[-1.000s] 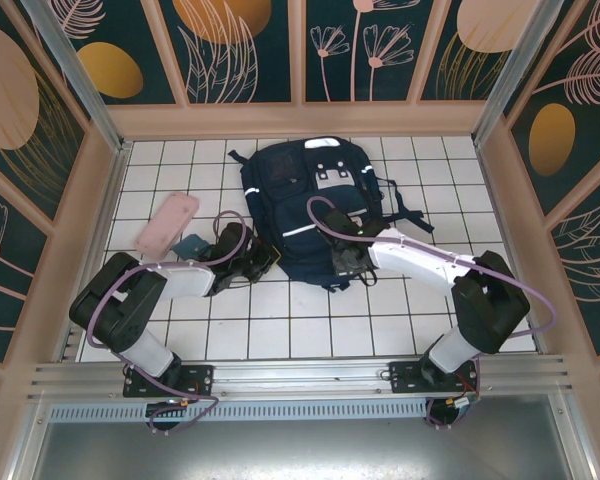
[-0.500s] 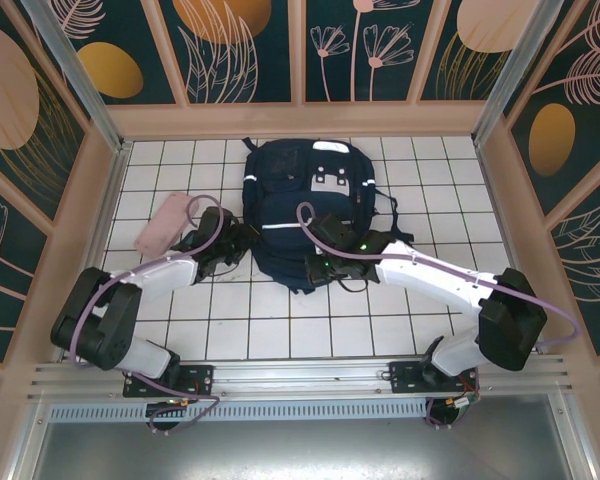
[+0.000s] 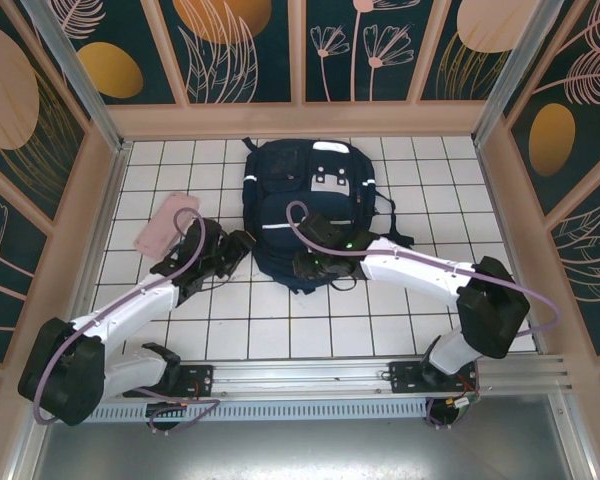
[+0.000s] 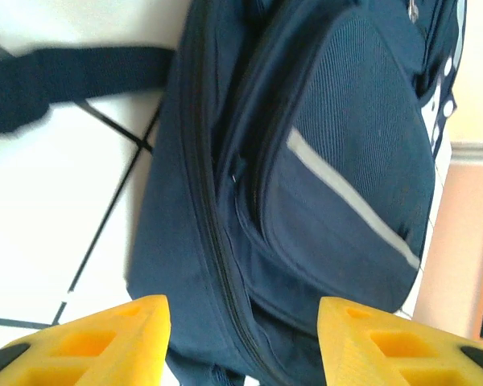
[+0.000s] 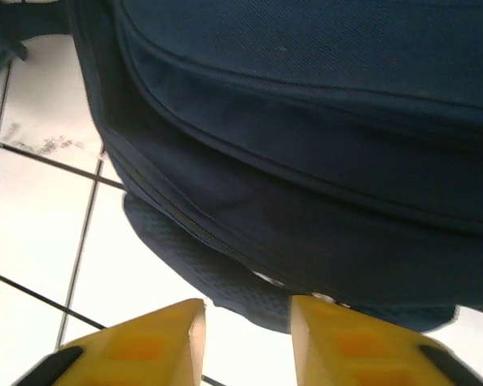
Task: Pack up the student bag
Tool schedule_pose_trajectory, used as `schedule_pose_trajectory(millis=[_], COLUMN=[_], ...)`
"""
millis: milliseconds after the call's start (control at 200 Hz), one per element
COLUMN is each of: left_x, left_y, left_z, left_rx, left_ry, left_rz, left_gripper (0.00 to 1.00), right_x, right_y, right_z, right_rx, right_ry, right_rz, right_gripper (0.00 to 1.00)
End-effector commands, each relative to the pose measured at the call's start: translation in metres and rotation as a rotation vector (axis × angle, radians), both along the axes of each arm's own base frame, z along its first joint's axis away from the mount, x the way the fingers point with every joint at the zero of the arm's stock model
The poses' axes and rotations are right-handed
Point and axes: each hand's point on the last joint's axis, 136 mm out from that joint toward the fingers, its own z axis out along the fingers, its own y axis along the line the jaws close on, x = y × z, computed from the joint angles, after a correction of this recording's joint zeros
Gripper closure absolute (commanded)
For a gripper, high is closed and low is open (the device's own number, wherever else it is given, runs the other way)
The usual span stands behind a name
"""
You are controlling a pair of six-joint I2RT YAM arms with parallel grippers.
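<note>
A white tiled tabletop (image 3: 280, 330) with dark grout lines, walled in by floral panels, carries the student bag (image 3: 305, 200), a large navy-blue fabric backpack with a white reflective stripe and white patches near its top. The bag lies flat at the middle of the far half of the table, its top towards the back wall and its bottom edge towards the arms. The two white arms reach in from the near edge and meet it at that bottom edge, one on each side. A soft pink oblong pouch (image 3: 165, 225) lies on the tiles just left of the bag, beside the left arm. The left gripper (image 3: 240, 245) sits at the bag's lower left corner; in its wrist view its yellow fingers (image 4: 105, 342) stand wide apart with nothing between them, the bag's side zip and grey stripe (image 4: 346, 197) just ahead. The right gripper (image 3: 310, 265) hovers at the bag's bottom edge, its yellow fingers (image 5: 161, 342) a narrow gap apart, clasping nothing.
</note>
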Motion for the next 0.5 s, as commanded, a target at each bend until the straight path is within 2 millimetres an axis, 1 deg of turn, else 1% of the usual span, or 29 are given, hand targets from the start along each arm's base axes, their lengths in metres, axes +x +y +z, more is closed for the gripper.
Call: schedule_pose_trajectory(millis=[0,70,110,265,325,495], left_x=[-0.017,-0.02,-0.021,-0.022,-0.022,-0.023], left_y=[-0.018,-0.03,-0.036,-0.055,-0.059,-0.06], left_z=[-0.006,-0.006,-0.007,-0.005,-0.004,-0.007], left_rx=[-0.035,-0.059,-0.074,-0.096,-0.095,-0.092], left_ry=[0.056,0.065,0.07,0.074,0.073,0.079], left_rz=[-0.035,-0.048,-0.053,-0.077,-0.083,-0.079], left_gripper=[0.47,0.47,0.46,0.45,0.45,0.44], right_x=[-0.021,-0.03,-0.031,-0.023,-0.02,-0.011], right_y=[-0.03,-0.034,-0.035,-0.025,-0.021,-0.019], right_z=[-0.005,-0.015,-0.018,-0.023,-0.028,-0.042], right_rx=[-0.046,-0.036,-0.035,-0.015,-0.024,-0.08], right_ry=[0.029,0.057,0.059,0.035,0.037,0.036], right_rz=[-0.024,-0.012,-0.009,0.003,0.009,0.006], right_gripper=[0.56,0.52,0.51,0.51,0.52,0.57])
